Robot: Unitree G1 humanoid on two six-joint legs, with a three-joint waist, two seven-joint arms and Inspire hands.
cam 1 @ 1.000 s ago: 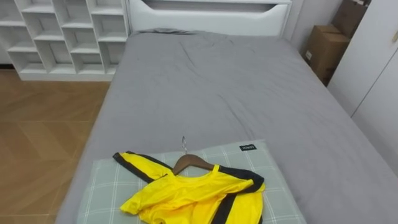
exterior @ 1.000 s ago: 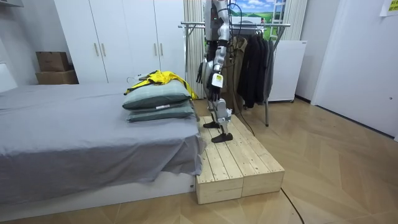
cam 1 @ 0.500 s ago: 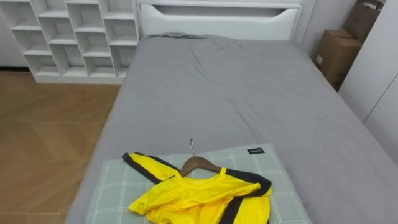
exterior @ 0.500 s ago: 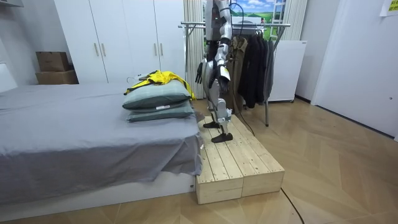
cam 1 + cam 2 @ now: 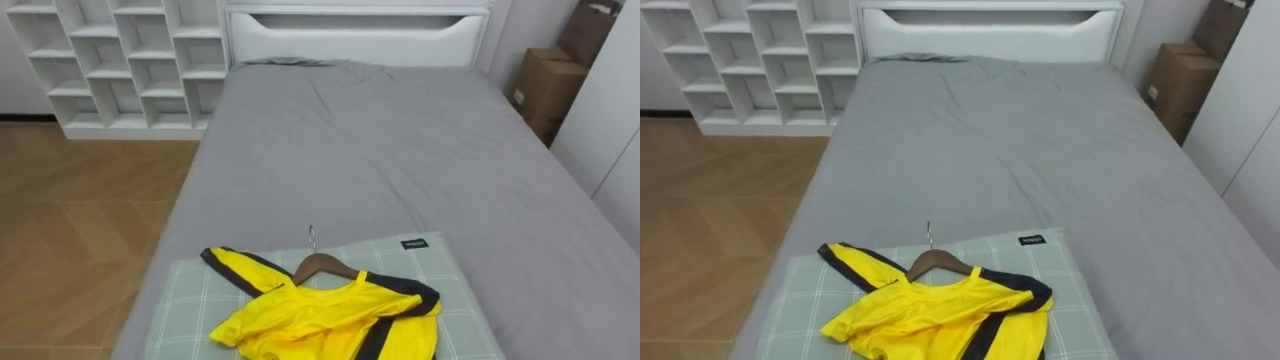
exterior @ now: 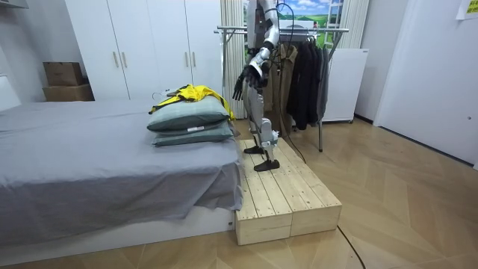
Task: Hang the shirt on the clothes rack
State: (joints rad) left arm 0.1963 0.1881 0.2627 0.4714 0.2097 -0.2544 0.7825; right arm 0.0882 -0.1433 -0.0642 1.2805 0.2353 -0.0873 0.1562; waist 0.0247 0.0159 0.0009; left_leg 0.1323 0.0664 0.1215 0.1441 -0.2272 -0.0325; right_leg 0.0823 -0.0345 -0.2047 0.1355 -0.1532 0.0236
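The yellow shirt [image 5: 325,320] with black trim lies crumpled on a wooden hanger [image 5: 322,266], whose shoulders show at the collar and whose metal hook [image 5: 312,238] points toward the head of the bed. Shirt and hanger rest on a pale green checked pillow [image 5: 190,300] at the foot of the bed. In the room view this pillow sits on top of a second, darker green pillow [image 6: 196,136].

The grey bed [image 5: 380,150] stretches away to a white headboard [image 5: 355,30]. To the left of the bed is a white cubby shelf [image 5: 130,60] against the wall, and to the right is a cardboard box [image 5: 545,90] beside white wardrobe doors [image 6: 142,45].

The robot stands on a low wooden platform [image 6: 287,198] at the foot of the bed, facing the pillows. Its left hand [image 6: 240,79] is raised in front of it at about the height of the shirt, apart from it, with the fingers straight and spread and nothing in them.

Behind the robot is a metal clothes rack [image 6: 299,31] with dark garments [image 6: 302,82] hanging from it.
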